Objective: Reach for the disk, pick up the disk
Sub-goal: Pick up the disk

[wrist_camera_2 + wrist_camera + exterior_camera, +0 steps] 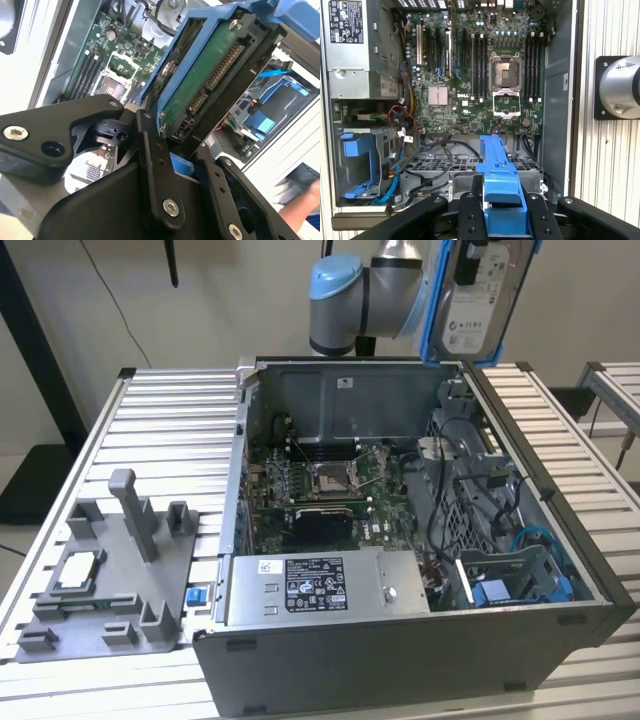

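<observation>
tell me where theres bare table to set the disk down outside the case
The ribbed table is bare behind the grey fixture; between the fixture and the open computer case lies a small blue part. Inside the case, boards and cables crowd every bay. The gripper holds the disk above the case's rear wall.

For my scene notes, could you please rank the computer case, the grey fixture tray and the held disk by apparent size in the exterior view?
1. Computer case, clearly largest.
2. Grey fixture tray.
3. Disk, gripped edge-on and raised above the case; it is cut off by the frame, so its rank is unsure.
</observation>
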Motion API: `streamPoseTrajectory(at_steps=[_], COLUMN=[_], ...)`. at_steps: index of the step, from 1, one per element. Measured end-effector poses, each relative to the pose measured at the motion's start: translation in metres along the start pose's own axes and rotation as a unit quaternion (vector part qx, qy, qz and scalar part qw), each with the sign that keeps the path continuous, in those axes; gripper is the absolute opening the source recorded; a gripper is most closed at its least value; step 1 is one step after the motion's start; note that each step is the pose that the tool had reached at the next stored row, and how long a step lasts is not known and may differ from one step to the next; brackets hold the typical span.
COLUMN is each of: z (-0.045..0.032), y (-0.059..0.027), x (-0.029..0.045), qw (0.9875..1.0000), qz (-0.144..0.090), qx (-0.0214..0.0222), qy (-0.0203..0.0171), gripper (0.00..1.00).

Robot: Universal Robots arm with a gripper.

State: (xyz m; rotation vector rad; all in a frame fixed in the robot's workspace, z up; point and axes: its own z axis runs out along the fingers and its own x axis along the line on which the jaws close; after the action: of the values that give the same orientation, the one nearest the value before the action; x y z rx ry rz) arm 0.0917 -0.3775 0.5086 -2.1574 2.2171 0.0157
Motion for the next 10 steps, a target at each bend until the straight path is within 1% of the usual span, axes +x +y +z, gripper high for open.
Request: streamPoseTrajectory(at_steps=[10], z=[-0.0006], y=[-0.0016], x=[0.0157], qw=[1.0000], qz=[0.000], qx=[-0.0003], qy=[0.0000], gripper=[0.00])
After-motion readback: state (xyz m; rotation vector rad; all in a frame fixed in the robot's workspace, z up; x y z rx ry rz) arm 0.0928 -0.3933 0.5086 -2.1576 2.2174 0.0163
